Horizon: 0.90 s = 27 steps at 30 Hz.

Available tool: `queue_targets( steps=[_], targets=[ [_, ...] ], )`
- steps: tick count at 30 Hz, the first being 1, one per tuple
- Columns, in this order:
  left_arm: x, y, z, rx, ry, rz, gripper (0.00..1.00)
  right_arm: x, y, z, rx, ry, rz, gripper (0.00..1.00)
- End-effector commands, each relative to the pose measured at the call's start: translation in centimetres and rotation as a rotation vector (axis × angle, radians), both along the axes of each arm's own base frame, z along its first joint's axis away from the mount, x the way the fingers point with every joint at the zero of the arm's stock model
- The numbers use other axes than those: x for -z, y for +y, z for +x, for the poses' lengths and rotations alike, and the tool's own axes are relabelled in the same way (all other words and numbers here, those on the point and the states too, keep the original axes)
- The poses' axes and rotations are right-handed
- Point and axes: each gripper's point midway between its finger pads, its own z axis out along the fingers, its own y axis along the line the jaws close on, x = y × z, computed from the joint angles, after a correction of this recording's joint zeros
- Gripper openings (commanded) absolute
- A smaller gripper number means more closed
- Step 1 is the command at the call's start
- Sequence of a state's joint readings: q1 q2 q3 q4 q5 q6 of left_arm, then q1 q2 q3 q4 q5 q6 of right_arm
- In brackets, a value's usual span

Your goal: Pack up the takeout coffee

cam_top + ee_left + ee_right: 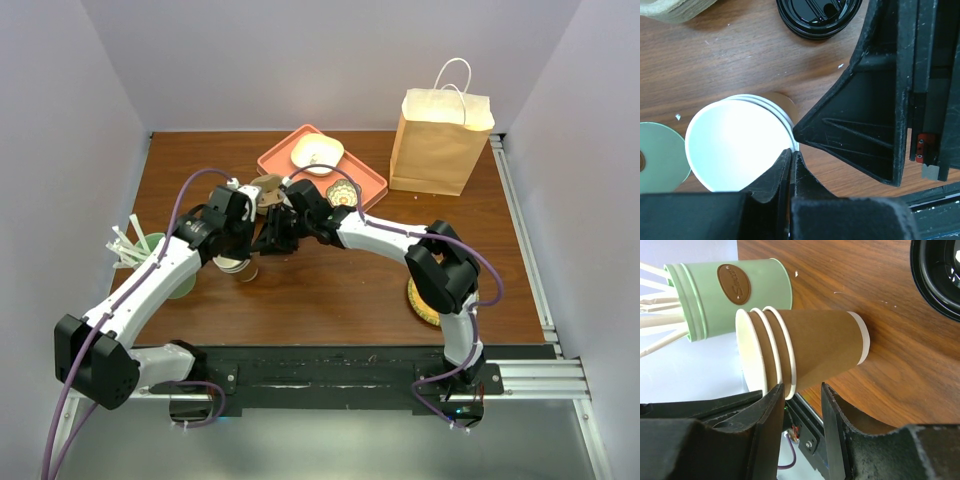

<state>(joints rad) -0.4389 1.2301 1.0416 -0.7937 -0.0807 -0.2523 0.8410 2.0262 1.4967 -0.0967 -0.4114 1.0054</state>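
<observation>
The left gripper (791,154) is pressed together at the rim of the nested paper cups (735,147); the right gripper (801,388) stands spread just beside them.

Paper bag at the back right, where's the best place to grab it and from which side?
Probably the white handle loop, coming from above: the paper bag stands upright and the loop rises clear over its top edge.

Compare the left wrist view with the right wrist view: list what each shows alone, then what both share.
Left wrist only: the stack of cups from above, white inside, and a beige cardboard edge. Right wrist only: the stack's brown sides, the label on a green cup, paper-wrapped straws. Both: the stack, a loose black lid, the wooden table.
</observation>
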Motion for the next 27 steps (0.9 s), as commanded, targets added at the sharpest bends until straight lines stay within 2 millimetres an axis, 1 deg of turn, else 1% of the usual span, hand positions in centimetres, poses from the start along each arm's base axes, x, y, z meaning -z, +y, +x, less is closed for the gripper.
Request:
queue_targets(
  steps=[1, 4, 9, 10, 13, 20, 27],
  targets=[
    [-3.3, -1.1, 1.5, -0.015, -0.110, -0.077, 0.00, 1.4, 0.1, -0.4, -0.002, 0.002, -0.028, 0.39],
    [-3.6, -1.0, 1.6, -0.021, -0.117, -0.082, 0.00, 2.0, 0.0, -0.4, 0.000, 0.007, -0.046, 0.39],
    [-3.8, -1.2, 1.6, -0.019, -0.124, -0.097, 0.00, 1.6, 0.0, -0.4, -0.004, 0.002, -0.041, 0.39],
    [-3.4, -1.1, 1.5, -0.021, -0.116, -0.090, 0.00, 1.0, 0.0, -0.4, -0.006, -0.009, -0.032, 0.39],
    [-2.7, -0.9, 1.3, -0.022, -0.105, -0.079, 0.00, 0.1, -0.2, -0.3, -0.001, -0.019, -0.026, 0.39],
    [-2.0, -0.7, 1.1, -0.028, -0.094, -0.064, 0.00, -2.0, -0.3, 0.1, 0.022, -0.050, -0.007, 0.38],
    [-1.4, -0.4, 1.1, -0.031, -0.086, -0.045, 0.00, -3.4, -0.5, 0.4, 0.037, -0.073, 0.004, 0.38]
  ],
)
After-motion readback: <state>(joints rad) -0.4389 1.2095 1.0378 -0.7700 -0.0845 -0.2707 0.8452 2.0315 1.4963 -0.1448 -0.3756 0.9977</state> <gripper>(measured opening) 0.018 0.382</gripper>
